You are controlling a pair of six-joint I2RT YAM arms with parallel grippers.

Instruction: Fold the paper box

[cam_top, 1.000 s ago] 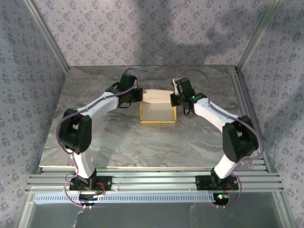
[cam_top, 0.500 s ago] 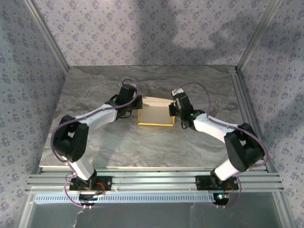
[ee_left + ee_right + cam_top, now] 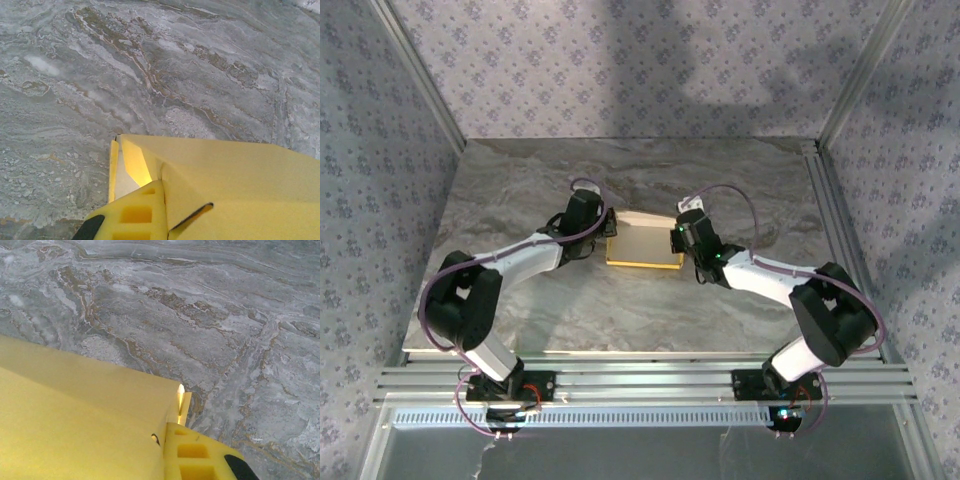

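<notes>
The paper box [image 3: 645, 243] sits near the middle of the grey marble worktop [image 3: 520, 190], with its grey inside up. A pale cream strip runs along its 12 o'clock edge. The 2 arms reach in from both sides. The left arm [image 3: 520, 262] meets the box at its 9 o'clock side and the right arm [image 3: 770, 275] meets it at its 3 o'clock side.

In the left wrist view, the left fingers [image 3: 135, 215] are at 6 o'clock of the picture. They are closed together on the thin card at the end of the box. 1 yellow finger shows, and the card covers the other one, except for a dark narrow strip at the card's edge. The yellow outside of the box spreads from there toward 4 o'clock. At the corner just above the finger the box is a little open, and a cream inner face and a bright yellow flap are seen inside.

In the right wrist view, the right fingers [image 3: 200, 460] are at 5 o'clock, also closed together on the card of the box. The yellow face spreads toward 8 o'clock. A small tab stands upright at the corner, just above the finger.
</notes>
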